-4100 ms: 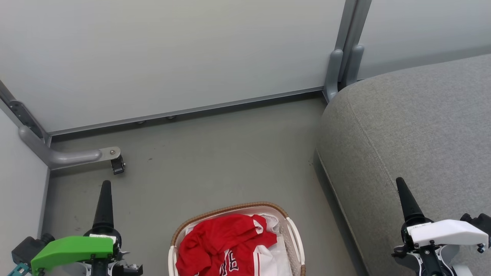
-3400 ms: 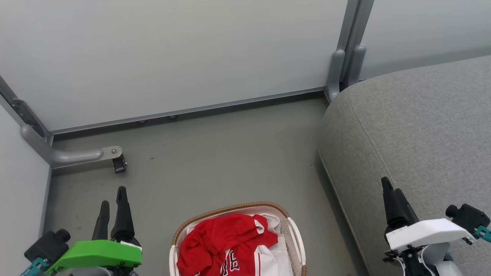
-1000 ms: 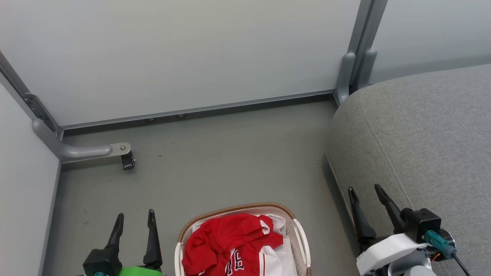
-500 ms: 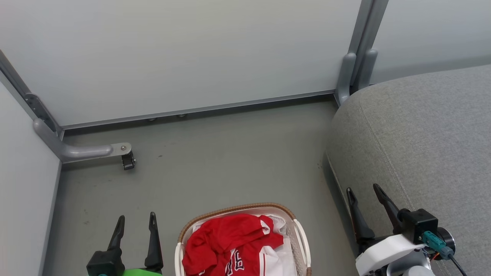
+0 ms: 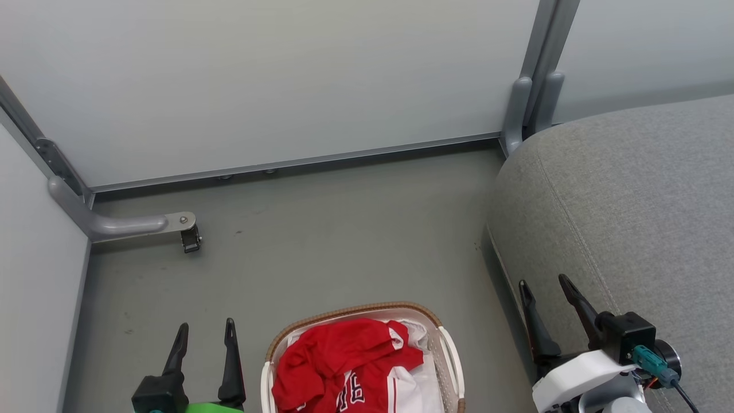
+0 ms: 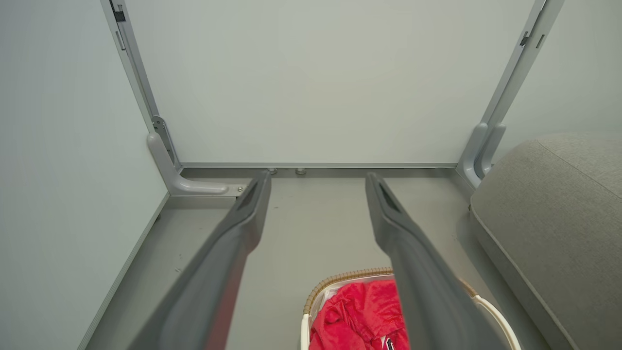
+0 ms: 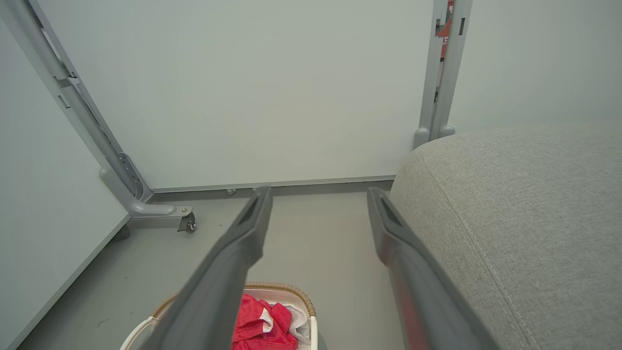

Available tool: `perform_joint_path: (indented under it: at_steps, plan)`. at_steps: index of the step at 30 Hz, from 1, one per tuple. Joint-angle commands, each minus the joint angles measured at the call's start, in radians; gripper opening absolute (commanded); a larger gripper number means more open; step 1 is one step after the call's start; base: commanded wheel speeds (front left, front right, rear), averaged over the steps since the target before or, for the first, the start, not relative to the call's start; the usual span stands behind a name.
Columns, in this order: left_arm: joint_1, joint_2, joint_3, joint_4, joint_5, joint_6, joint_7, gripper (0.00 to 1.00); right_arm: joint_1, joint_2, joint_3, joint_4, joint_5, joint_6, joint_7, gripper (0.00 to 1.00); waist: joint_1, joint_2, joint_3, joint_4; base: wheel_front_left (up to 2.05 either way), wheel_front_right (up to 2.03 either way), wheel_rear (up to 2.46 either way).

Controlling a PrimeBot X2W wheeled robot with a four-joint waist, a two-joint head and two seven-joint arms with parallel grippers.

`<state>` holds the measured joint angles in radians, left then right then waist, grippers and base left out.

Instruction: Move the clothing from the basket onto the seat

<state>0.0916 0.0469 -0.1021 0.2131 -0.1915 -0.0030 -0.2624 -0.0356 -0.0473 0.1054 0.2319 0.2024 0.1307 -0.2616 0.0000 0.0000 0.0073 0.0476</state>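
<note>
The red jersey (image 5: pixel 338 367) lies crumpled in the white basket (image 5: pixel 355 311) with the brown rim, at the bottom centre of the head view; a white fabric sheet (image 5: pixel 417 385) lies under it. The jersey (image 6: pixel 362 313) and basket (image 6: pixel 340 279) also appear low in the left wrist view, and the jersey (image 7: pixel 255 323) low in the right wrist view. The grey sofa (image 5: pixel 631 212) fills the right side. My left gripper (image 5: pixel 206 330) stands open left of the basket. My right gripper (image 5: pixel 543 282) is open at the sofa's edge. Both hold nothing.
Pale partition panels (image 5: pixel 258 80) wall in the grey floor (image 5: pixel 321 241) ahead and on the left. A grey metal foot with a caster (image 5: pixel 189 238) juts out at the left; a double grey post (image 5: pixel 530 103) stands by the sofa's far corner.
Both grippers stayed open and turned, then drew lower in the head view. The camera shifted slightly. In the last second almost nothing moved.
</note>
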Motion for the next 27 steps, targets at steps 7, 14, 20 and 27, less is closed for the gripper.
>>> perform_joint_path:
  at_steps: [7, 14, 20, 27]
  plan:
    - [-0.051, 0.006, -0.059, 0.045, 0.068, -0.019, -0.002, 1.0, -0.029, -0.006, -0.023, -0.017, -0.016, 0.0, -0.005, 1.0, 0.0, 0.0, 0.052, -0.004, 0.0, 0.0, 0.0]
    - [-0.197, 0.006, -0.158, 0.169, 0.163, -0.056, -0.002, 1.0, -0.097, -0.006, -0.069, -0.071, -0.049, 0.0, -0.005, 1.0, 0.0, 0.0, 0.182, -0.019, 0.0, 0.0, 0.0]
    - [-0.376, 0.006, -0.268, 0.29, 0.214, -0.082, -0.002, 1.0, -0.177, -0.005, -0.11, -0.119, -0.074, 0.0, -0.005, 1.0, 0.0, 0.0, 0.332, -0.047, 0.0, 0.0, 0.0]
    - [-0.575, 0.016, -0.382, 0.476, 0.303, -0.098, -0.002, 1.0, -0.278, -0.005, -0.117, -0.166, -0.068, 0.0, -0.005, 1.0, 0.0, 0.0, 0.506, -0.113, 0.0, 0.0, 0.0]
